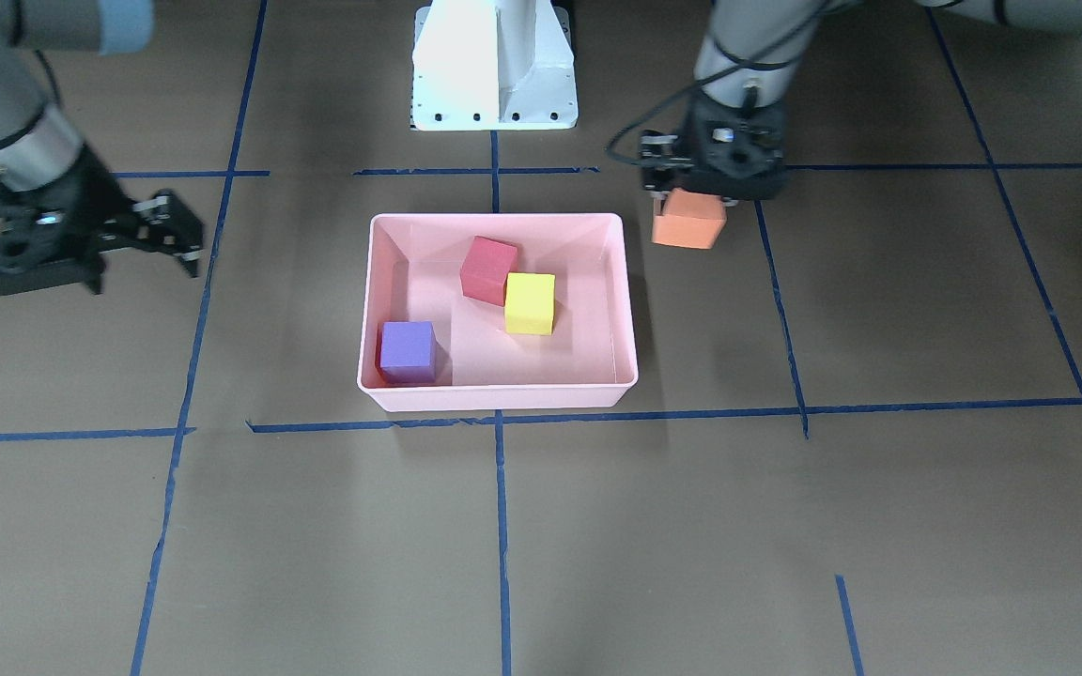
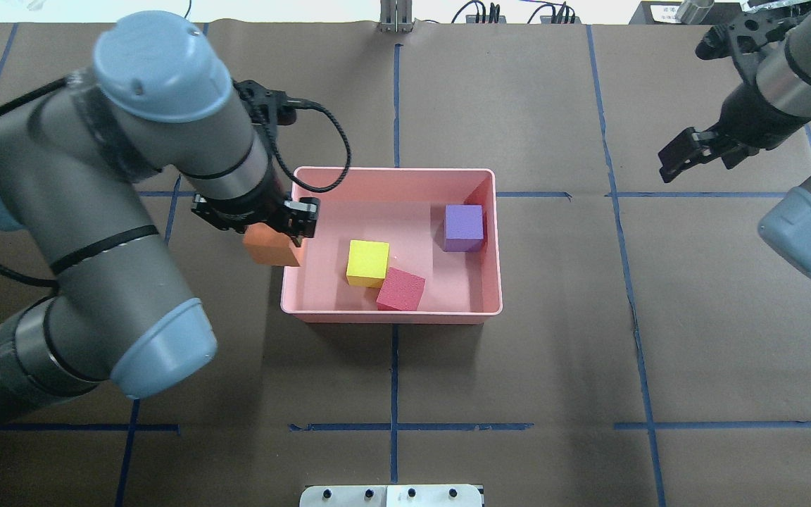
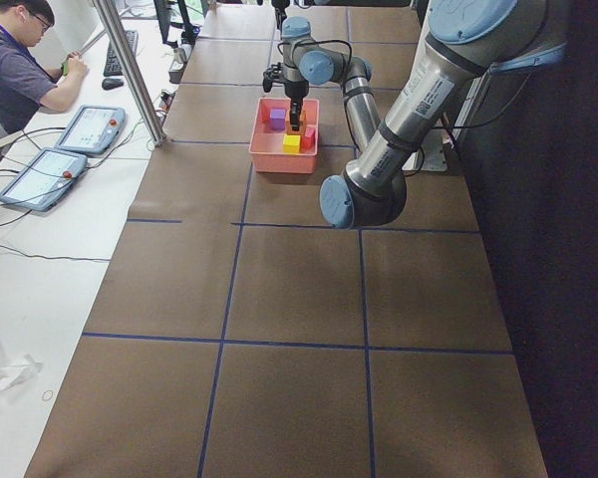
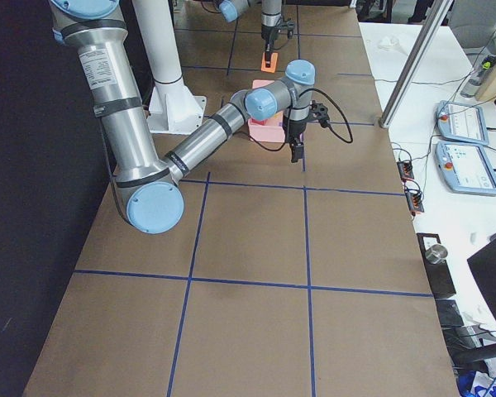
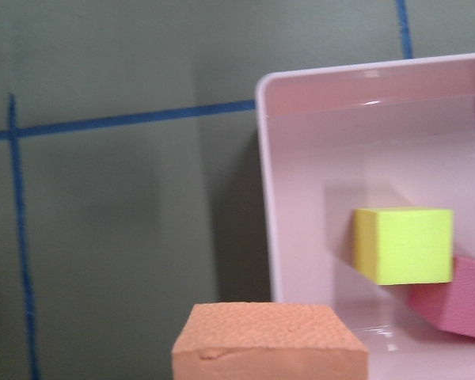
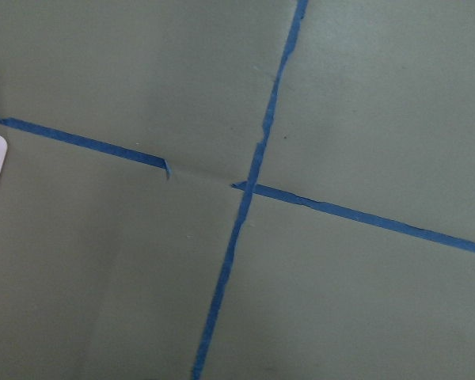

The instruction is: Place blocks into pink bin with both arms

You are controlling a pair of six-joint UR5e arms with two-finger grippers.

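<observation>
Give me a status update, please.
Left gripper holding orange block, beside pink bin. Right gripper open, empty. Three blocks inside. Only its rim ahead.

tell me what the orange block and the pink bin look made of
The orange block is probably foam, matte: its face looks finely grainy, with no shine. The pink bin is likely moulded plastic, smooth and slightly glossy: light glints on its walls and thin rounded rim.

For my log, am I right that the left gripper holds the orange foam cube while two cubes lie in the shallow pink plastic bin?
Three, not two: the overhead view shows the purple cube, red cube and yellow cube in the pink plastic bin. The left gripper does hold the orange cube.
</observation>
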